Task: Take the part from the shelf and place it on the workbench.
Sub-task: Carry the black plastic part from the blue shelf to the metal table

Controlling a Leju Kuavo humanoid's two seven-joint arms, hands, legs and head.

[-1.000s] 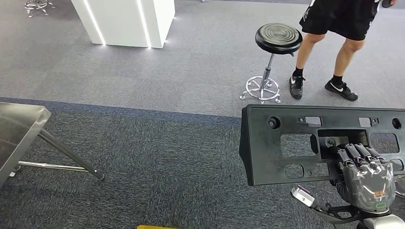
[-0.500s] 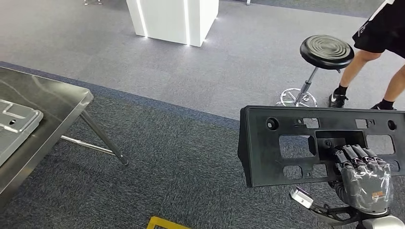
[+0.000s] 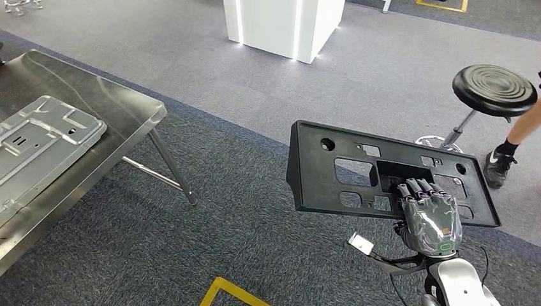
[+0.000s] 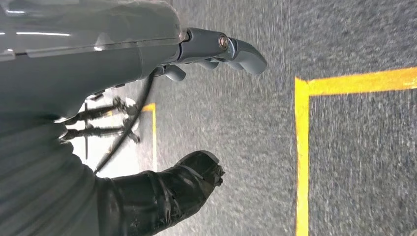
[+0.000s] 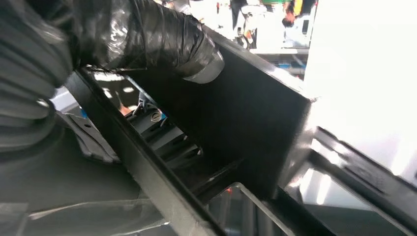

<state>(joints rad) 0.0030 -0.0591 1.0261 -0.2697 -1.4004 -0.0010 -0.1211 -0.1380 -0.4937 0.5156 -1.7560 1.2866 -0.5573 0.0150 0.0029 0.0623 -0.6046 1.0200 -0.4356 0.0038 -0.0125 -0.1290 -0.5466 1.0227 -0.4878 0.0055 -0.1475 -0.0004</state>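
Right hand (image 3: 429, 217) grips part (image 3: 344, 172) through its centre cutout, held over carpet, well apart from bench (image 3: 121, 115). Looks stiff, light, but wide; I'd expect swing. Left hand (image 4: 216, 49) holds nothing, fingers apart.

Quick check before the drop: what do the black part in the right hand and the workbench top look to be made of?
Black part: likely moulded plastic, matt black, with moulded cut-outs and a raised rim. The right hand grips it through a central opening. Workbench: apparently stainless steel, a brushed, dull-reflective sheet top on slim metal legs.
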